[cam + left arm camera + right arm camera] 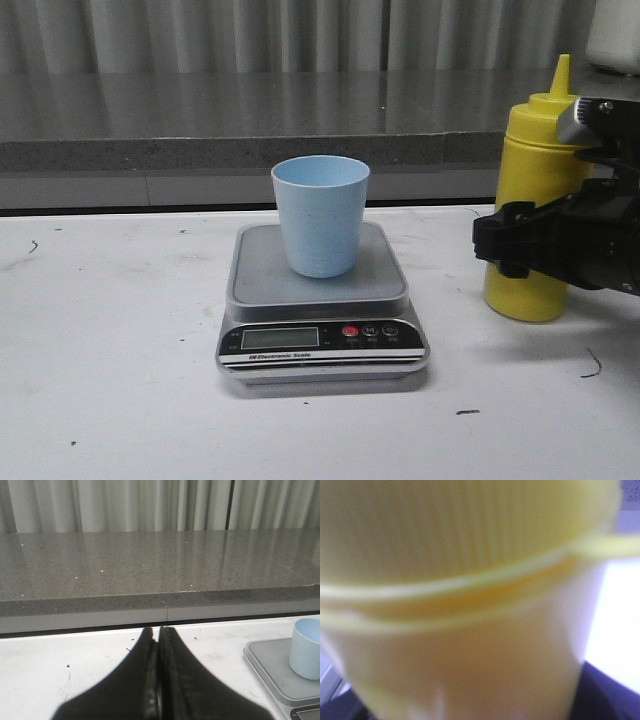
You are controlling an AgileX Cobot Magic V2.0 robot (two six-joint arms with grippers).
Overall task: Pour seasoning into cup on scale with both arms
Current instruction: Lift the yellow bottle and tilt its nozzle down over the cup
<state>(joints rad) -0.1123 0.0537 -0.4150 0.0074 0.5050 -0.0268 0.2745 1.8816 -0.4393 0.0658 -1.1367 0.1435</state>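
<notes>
The scale (322, 310) sits near the back of the white table (110, 380), in the middle. The blue cup (321, 215) stands upright on its steel top, open side up. Nothing can be seen inside it from here.

To the right, a little farther back, the yellow seasoning bottle (535, 200) stands upright on the table. The right gripper (515, 243) is around the bottle's middle. One black finger crosses the front of it. I cannot tell if it is squeezing tight yet, because the right wrist view is only a yellow blur of the bottle (470, 605).

The left gripper (159, 680) has its two fingers pressed together, with nothing between them. It hangs over the table to the left of the scale.

What could go wrong? If the hold is loose, the bottle could slip or tip when lifted. The cup is light, so a bump from the bottle or an arm could knock it off the scale. If the nozzle is not over the cup, seasoning could spill on the scale. A hard squeeze could make it squirt too fast.
</notes>
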